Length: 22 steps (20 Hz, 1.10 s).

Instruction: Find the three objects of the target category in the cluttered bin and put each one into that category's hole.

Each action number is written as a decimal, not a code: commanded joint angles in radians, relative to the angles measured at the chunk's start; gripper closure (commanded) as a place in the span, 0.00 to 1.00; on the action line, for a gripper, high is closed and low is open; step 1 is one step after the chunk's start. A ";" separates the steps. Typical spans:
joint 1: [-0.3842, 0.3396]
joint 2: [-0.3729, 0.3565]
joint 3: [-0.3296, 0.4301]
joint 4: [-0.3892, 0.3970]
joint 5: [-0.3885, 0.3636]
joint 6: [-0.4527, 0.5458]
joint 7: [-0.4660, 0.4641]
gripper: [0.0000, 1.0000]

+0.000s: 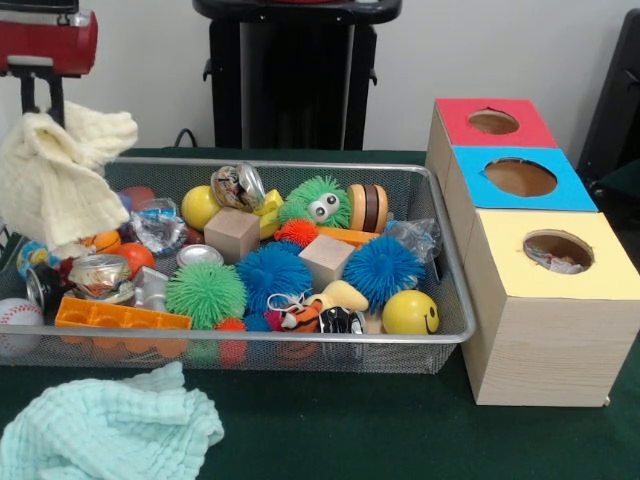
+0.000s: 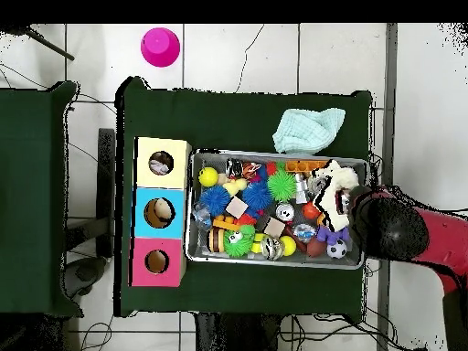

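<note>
No words or numbers can be read on anything here. The yellow ball (image 1: pixel 410 312) only has a drawn smiley face.

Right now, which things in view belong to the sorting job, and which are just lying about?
Job: wire mesh bin of clutter; red-topped box, blue-topped box and yellow-topped box, each with a hole; cream cloth hanging under the arm at the bin's end.
Lying about: mint cloth on the table outside the bin; pink cup on the floor.

cream cloth (image 1: pixel 60 175) hides the claw (partly).
</note>
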 commanded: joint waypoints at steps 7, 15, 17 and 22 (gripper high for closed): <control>-0.014 -0.022 0.128 0.000 -0.046 0.059 -0.182 0.00; -0.008 -0.059 0.152 0.021 -0.020 0.098 -0.142 0.00; -0.001 -0.067 0.145 0.034 0.004 0.124 -0.112 0.00; 0.050 -0.108 0.073 0.152 0.139 0.293 0.053 0.00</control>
